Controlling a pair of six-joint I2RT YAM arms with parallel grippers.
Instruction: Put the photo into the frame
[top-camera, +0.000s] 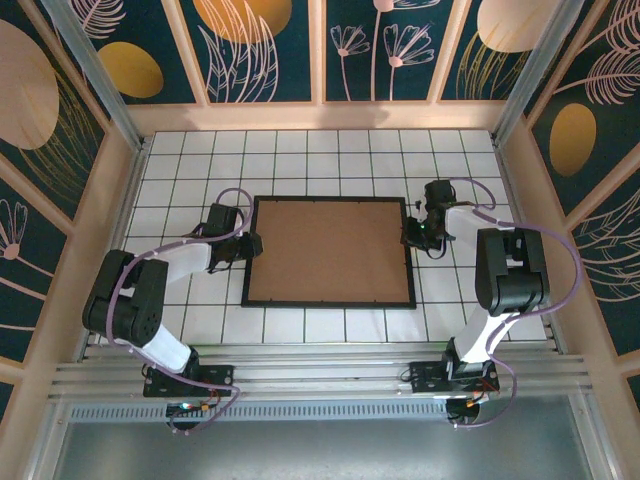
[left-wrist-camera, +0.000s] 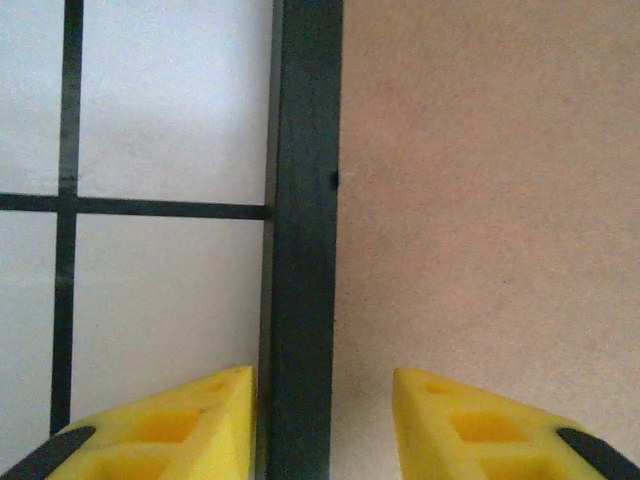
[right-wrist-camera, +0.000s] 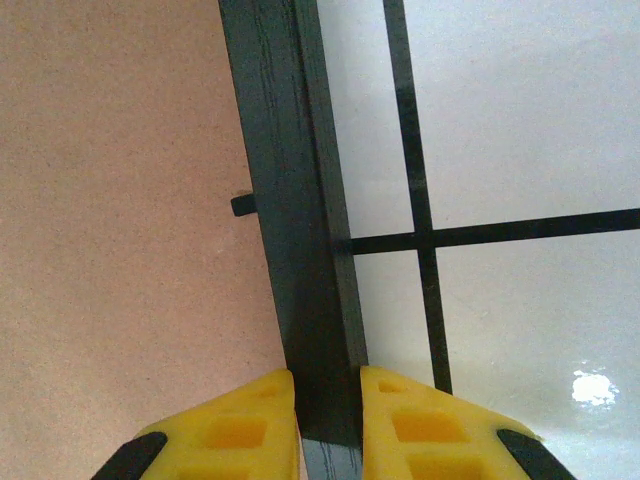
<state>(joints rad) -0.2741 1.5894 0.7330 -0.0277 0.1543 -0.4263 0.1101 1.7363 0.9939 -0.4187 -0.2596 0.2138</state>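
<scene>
a: what have i got, biggest first?

b: you're over the white tiled table (top-camera: 300, 160). flat on it lies the thin black rectangular picture frame (top-camera: 330, 304), its opening covered by a plain brown backing board (top-camera: 330, 250). whether the photo lies under that board, i cannot tell.

a: and my jaws?

b: your left gripper (left-wrist-camera: 322, 371) straddles one short rail with its jaws apart. the outer finger is at the rail's edge and there's a clear gap on the board side. your right gripper (right-wrist-camera: 328, 372) has the opposite rail between its jaws, and they look pinched onto both of its sides. a small black tab (right-wrist-camera: 242, 205) sits ahead of that grip, on the board side.

a: how will it handle?

b: i'd judge it stiff but light, wide enough to twist if you lift one side alone. the rails look smooth, so take them mid-length on both sides and keep it level. the board may sit loose.
</scene>
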